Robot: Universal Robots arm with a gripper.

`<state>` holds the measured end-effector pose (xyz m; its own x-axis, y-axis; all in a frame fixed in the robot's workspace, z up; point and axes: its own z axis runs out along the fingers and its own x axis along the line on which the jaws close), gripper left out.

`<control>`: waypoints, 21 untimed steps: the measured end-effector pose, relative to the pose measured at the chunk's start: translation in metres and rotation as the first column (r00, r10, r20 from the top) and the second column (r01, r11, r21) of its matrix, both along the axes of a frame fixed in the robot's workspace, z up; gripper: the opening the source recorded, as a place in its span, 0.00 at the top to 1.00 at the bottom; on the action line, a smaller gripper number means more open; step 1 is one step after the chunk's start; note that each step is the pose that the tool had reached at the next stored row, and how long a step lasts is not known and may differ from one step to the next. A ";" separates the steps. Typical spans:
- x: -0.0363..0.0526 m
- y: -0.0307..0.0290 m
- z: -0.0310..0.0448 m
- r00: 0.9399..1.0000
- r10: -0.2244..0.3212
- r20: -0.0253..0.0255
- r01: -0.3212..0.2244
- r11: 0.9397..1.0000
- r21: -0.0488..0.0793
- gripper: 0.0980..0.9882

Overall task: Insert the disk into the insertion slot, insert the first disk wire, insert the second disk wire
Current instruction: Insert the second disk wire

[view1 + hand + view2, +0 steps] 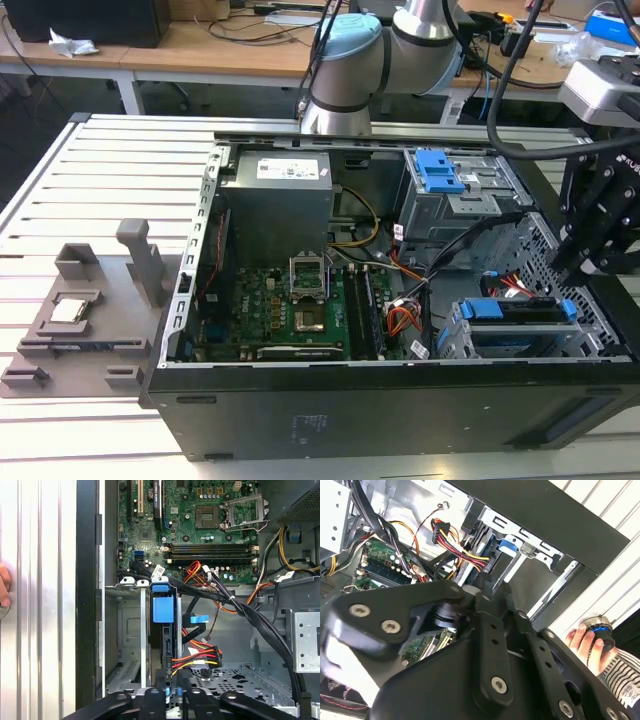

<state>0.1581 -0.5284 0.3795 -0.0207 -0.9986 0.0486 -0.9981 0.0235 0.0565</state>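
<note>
The disk (pixel 520 310) sat seated in the insertion slot (pixel 500 340), with the gripper (pixel 585 262) just above it; its jaws were slightly open, but I cannot tell whether the red-and-yellow disk wire (pixel 200 657) was plugged in.

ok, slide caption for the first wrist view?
Disk seated in the insertion slot, gripper close by, motherboard beyond.

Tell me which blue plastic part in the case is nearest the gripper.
The disk's blue carrier, in the low drive cage beside the gripper; the ribbed blue latch tops the taller cage, farther away.
</note>
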 end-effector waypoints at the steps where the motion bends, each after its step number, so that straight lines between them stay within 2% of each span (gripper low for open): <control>1: 0.0000 0.0000 0.0000 1.000 0.000 0.000 0.000 1.000 0.000 0.77; 3: -0.0031 0.0022 0.0000 1.000 0.000 0.000 0.000 1.000 0.000 0.77; 5: -0.0167 0.0035 -0.0001 1.000 0.000 0.000 0.000 1.000 0.000 0.77; 10: -0.0335 0.0035 -0.0005 1.000 0.000 0.000 0.000 1.000 0.000 0.77; 13: -0.0399 0.0035 -0.0023 1.000 0.000 0.000 0.000 1.000 0.000 0.77; 16: -0.0407 0.0056 -0.0054 1.000 0.000 0.000 0.000 1.000 0.000 0.77; 21: -0.0469 0.0220 -0.0159 1.000 0.000 0.000 0.000 1.000 -0.013 0.77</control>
<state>0.1112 -0.5064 0.3636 -0.0207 -0.9979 0.0612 -0.9981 0.0242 0.0562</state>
